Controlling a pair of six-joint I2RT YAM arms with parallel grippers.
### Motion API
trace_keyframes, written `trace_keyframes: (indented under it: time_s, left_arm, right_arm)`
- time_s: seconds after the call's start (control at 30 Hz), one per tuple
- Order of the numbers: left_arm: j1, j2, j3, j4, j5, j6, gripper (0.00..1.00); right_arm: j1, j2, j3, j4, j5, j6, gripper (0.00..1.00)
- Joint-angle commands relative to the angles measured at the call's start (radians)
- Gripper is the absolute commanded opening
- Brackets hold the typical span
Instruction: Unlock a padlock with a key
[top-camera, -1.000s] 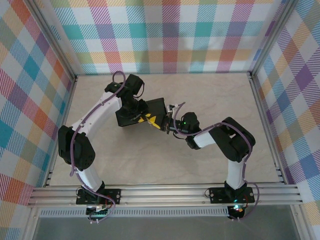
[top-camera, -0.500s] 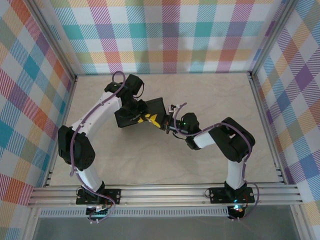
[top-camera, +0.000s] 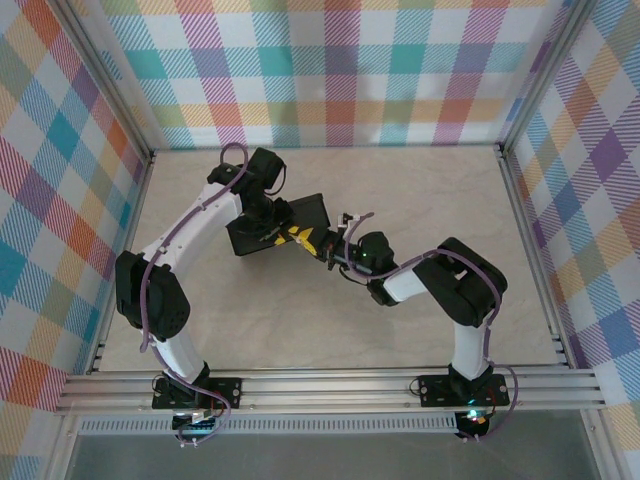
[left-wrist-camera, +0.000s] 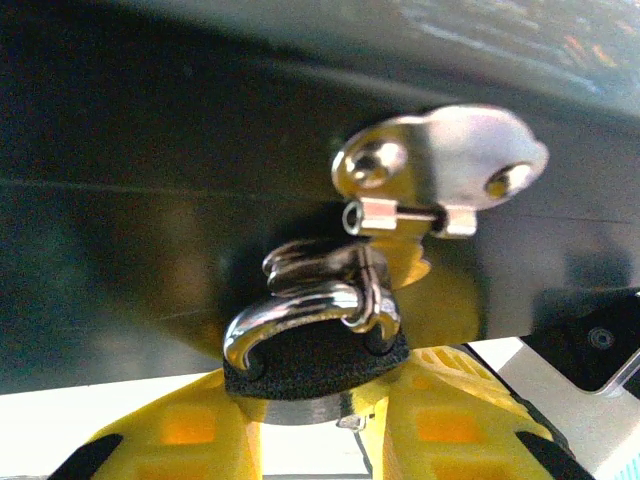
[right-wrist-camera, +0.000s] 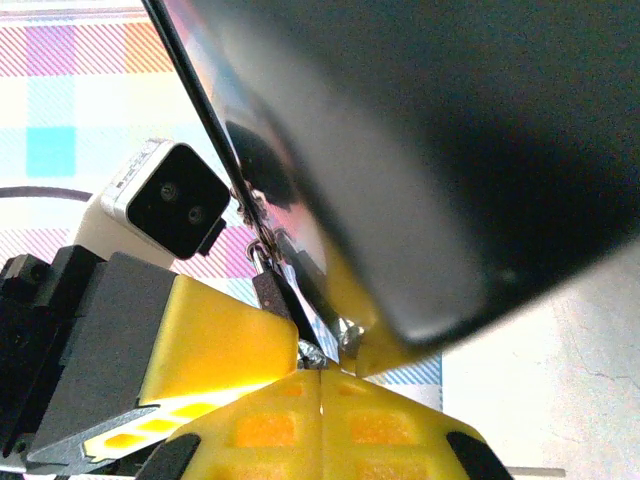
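Observation:
The padlock's dark body (left-wrist-camera: 315, 365) sits between my left gripper's (left-wrist-camera: 315, 425) yellow fingers (left-wrist-camera: 170, 435), which are shut on it. Its silvery shackle (left-wrist-camera: 300, 315) hooks through the metal loop under the hasp (left-wrist-camera: 440, 165) on the black box (left-wrist-camera: 150, 200). From the right wrist, the padlock (right-wrist-camera: 272, 292) shows edge-on beside the box's side (right-wrist-camera: 450, 150). My right gripper (right-wrist-camera: 322, 372) is shut, and the key's silvery tip (right-wrist-camera: 314, 352) pokes out of it just under the padlock. From above, both grippers (top-camera: 290, 235) (top-camera: 330, 250) meet at the box's front edge.
The box (top-camera: 305, 210) lies mid-table, slightly left of centre, with the left arm (top-camera: 200, 225) arched over its left side. Plaid walls (top-camera: 340, 70) close off three sides. The left wrist camera (right-wrist-camera: 165, 200) hangs close to the right fingers.
The right gripper has crept a little left toward the box's front edge. The left gripper and padlock stay put.

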Motion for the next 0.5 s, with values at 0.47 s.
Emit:
trace_keyframes:
  time_s: [0.47]
  left_arm:
    - [-0.018,-0.052,-0.036,0.034,0.199,-0.015,0.00]
  right_arm:
    - [0.092,0.000,0.071,0.053,0.134,0.038,0.00]
